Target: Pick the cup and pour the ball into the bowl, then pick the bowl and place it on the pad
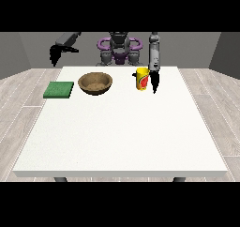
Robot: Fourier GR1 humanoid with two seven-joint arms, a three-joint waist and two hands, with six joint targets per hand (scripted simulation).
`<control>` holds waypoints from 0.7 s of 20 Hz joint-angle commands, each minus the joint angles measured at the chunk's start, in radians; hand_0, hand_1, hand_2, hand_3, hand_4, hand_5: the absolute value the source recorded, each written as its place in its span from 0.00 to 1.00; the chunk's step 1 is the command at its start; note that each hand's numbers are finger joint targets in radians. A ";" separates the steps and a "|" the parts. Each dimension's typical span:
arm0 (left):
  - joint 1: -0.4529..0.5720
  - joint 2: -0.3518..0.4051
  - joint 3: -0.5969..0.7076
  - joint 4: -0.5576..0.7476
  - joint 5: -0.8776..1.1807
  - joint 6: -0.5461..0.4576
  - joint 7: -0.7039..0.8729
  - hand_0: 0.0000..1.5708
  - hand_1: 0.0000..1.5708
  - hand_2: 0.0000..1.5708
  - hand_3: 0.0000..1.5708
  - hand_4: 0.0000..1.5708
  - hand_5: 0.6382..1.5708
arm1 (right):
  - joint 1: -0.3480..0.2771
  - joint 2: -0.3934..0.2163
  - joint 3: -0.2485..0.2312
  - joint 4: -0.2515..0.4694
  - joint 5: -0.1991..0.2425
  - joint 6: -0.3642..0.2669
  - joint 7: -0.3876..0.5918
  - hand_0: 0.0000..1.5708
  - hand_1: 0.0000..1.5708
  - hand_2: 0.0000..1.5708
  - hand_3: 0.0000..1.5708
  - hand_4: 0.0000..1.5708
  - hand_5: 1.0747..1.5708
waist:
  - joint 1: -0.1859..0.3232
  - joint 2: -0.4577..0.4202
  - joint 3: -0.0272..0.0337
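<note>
Hanging fingers-down just beside the yellow cup [142,79], the hand at the view's right [154,81] seems poised to grasp it, though whether its fingers are apart is unclear, with the wooden bowl [95,83] and green pad [59,89] waiting leftward.

The ball cannot be made out inside the cup [142,79]. At its three o'clock, the fingers of the hand at the view's right [154,82] are too small to be read.
</note>
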 commanded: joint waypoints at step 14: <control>0.049 -0.044 -0.102 0.018 -0.211 0.355 0.013 0.84 0.84 1.00 1.00 0.95 0.66 | -0.002 -0.082 -0.061 0.075 -0.055 0.075 0.030 0.00 0.00 0.00 0.00 0.00 1.00 | -0.037 -0.090 0.0007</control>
